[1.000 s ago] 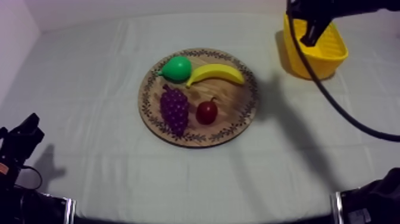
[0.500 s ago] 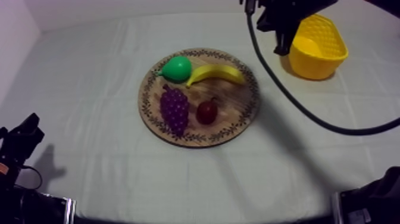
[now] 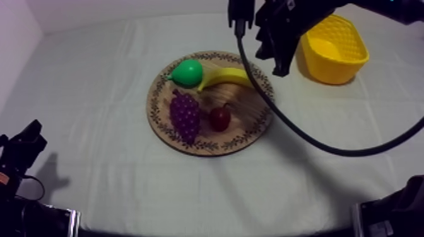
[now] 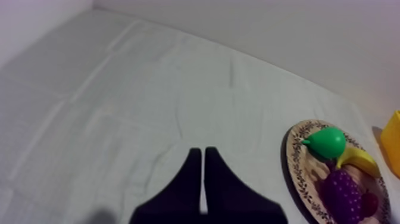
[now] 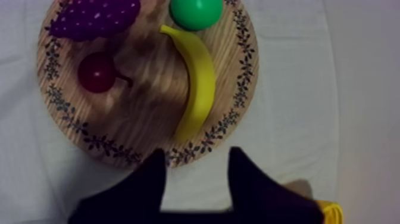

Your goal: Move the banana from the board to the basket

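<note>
On the counter (image 3: pixel 94 75), near its middle, we see the round wooden board (image 3: pixel 189 146) with four toy fruits on it. The banana (image 3: pixel 224 77) lies on the board at about 1 o'clock, curving along the patterned rim. One end meets the green pear (image 3: pixel 187 73) at 11 o'clock; the two seem to touch, though we cannot be sure of it from above. The bunch of grapes (image 3: pixel 185 115) lies at 8 o'clock. The small red fruit (image 3: pixel 219 118) sits just beside it, near the board's centre toward 5 o'clock. The yellow basket (image 3: pixel 331 72) stands apart from the board, at 2 o'clock from it.

Our right tool (image 5: pixel 196 152) hangs over the board's 2 o'clock rim, between the banana's free end and the basket. In the right wrist view its two black fingers (image 5: pixel 241 173) stand wide apart with nothing between them, above the rim just past the banana's tip.

Our left tool (image 4: pixel 202 154) sits low at the counter's 8 o'clock edge, well apart from the board. Its fingers are pressed together into a narrow wedge and grip nothing.
</note>
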Robot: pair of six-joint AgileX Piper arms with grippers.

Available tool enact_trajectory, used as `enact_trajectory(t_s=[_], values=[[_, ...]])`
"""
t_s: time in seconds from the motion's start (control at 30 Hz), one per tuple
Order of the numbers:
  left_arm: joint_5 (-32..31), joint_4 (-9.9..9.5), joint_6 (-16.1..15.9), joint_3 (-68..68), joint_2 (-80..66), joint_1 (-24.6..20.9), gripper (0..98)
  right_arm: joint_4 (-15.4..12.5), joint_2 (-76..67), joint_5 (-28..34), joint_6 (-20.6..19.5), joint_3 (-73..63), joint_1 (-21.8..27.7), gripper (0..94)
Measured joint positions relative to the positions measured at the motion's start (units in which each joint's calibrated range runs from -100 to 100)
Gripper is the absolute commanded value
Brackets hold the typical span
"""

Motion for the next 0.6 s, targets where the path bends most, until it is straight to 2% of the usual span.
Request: enact_trajectory(t_s=[0.27, 0.6], values=[[0.0, 0.0, 0.0, 0.0, 0.0, 0.0, 0.1, -0.4, 0.0, 0.2, 1.5, -1.3, 0.8, 52.0], [0.0, 0.0, 0.0, 0.0, 0.0, 0.0, 0.1, -0.2, 1.7, -0.3, 0.6, -0.5, 0.0, 51.3]])
